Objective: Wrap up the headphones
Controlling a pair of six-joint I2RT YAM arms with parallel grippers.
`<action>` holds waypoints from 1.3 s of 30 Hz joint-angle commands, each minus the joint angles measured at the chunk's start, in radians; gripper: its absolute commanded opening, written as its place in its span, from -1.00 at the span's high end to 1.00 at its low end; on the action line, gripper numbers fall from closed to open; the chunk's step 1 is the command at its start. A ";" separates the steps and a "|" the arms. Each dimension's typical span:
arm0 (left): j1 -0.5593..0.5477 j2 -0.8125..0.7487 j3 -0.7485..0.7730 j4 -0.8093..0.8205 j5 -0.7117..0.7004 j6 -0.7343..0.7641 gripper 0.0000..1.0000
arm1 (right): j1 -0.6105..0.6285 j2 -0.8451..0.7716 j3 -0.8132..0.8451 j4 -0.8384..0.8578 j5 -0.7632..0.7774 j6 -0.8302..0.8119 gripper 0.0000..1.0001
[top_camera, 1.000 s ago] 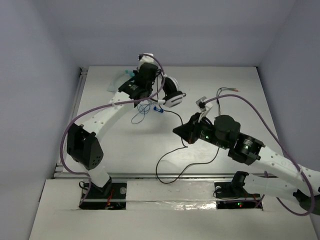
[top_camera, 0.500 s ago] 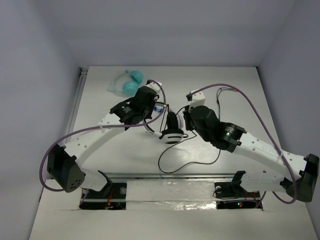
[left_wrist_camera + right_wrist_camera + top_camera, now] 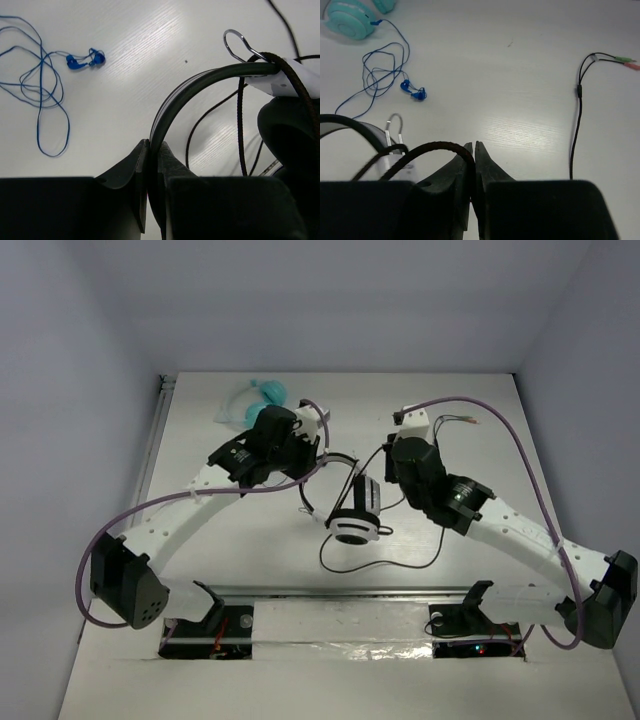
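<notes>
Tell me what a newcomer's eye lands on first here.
Mid-table, both arms meet over the black-and-white headphones: the left gripper clamps the headband, and the right gripper pinches the cable. At the table's far left lie teal headphones, with tangled blue earbuds nearby.

Ahead of the fingertips of our left gripper (image 3: 153,147) the table (image 3: 150,40) is bare. The blue earbuds (image 3: 85,59) and their wire sprawl off to the left. Just right of those fingertips, the band and earcup of the headphones (image 3: 200,81) and the cable (image 3: 241,130) crowd the way. Ahead of the fingertips of our right gripper (image 3: 473,146) runs open tabletop, hemmed by the plug end (image 3: 579,92) to the right and the teal headphones (image 3: 350,22) far left.
</notes>
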 commanded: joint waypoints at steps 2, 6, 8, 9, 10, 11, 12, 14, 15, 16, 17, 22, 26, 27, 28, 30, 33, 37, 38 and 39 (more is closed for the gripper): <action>0.048 -0.106 0.046 0.118 0.252 -0.046 1.00 | -0.047 -0.038 -0.069 0.121 -0.045 0.052 0.73; 0.070 -0.111 0.103 0.114 0.236 -0.069 1.00 | -0.099 -0.074 -0.162 0.243 -0.222 0.095 0.66; 0.084 -0.123 0.112 0.135 0.283 -0.078 1.00 | -0.119 -0.095 -0.211 0.300 -0.282 0.124 0.66; 0.096 -0.126 0.119 0.149 0.317 -0.093 1.00 | -0.132 -0.100 -0.236 0.334 -0.381 0.130 0.66; 0.107 -0.129 0.126 0.160 0.352 -0.106 1.00 | -0.141 -0.103 -0.297 0.442 -0.437 0.141 0.66; 0.107 -0.132 0.135 0.172 0.371 -0.113 1.00 | -0.155 -0.109 -0.326 0.487 -0.479 0.159 0.65; 0.117 -0.132 0.160 0.180 0.390 -0.123 1.00 | -0.155 -0.111 -0.352 0.582 -0.572 0.169 0.65; 0.128 -0.129 0.188 0.193 0.430 -0.162 1.00 | -0.166 -0.115 -0.451 0.708 -0.640 0.199 0.54; 0.128 -0.128 0.203 0.195 0.447 -0.172 1.00 | -0.166 -0.114 -0.481 0.824 -0.683 0.205 0.48; 0.128 -0.128 0.236 0.198 0.458 -0.198 1.00 | -0.166 -0.103 -0.538 0.880 -0.698 0.213 0.38; 0.128 -0.126 0.252 0.195 0.467 -0.202 1.00 | -0.179 -0.103 -0.560 0.927 -0.698 0.221 0.31; 0.128 -0.114 0.359 0.174 0.452 -0.233 1.00 | -0.193 0.012 -0.549 1.064 -0.735 0.244 0.07; 0.128 -0.077 0.427 0.148 0.469 -0.241 1.00 | -0.193 0.132 -0.518 1.143 -0.743 0.279 -0.02; 0.128 -0.071 0.453 0.143 0.470 -0.245 1.00 | -0.193 0.153 -0.517 1.184 -0.749 0.291 -0.05; 0.128 -0.065 0.470 0.135 0.449 -0.245 1.00 | -0.193 0.190 -0.517 1.204 -0.772 0.301 -0.07; 0.128 -0.040 0.508 0.100 0.435 -0.242 1.00 | -0.193 0.205 -0.532 1.247 -0.821 0.351 -0.07; 0.128 0.000 0.585 0.065 0.385 -0.238 1.00 | -0.184 0.169 -0.619 1.305 -0.786 0.417 0.18; 0.128 0.021 0.631 0.078 0.317 -0.262 1.00 | -0.184 0.012 -0.646 1.010 -0.575 0.465 1.00; 0.128 0.032 0.637 0.084 0.306 -0.276 1.00 | -0.184 -0.026 -0.659 0.970 -0.544 0.483 1.00; 0.137 0.038 0.651 0.088 0.293 -0.285 1.00 | -0.184 -0.104 -0.669 0.903 -0.496 0.486 1.00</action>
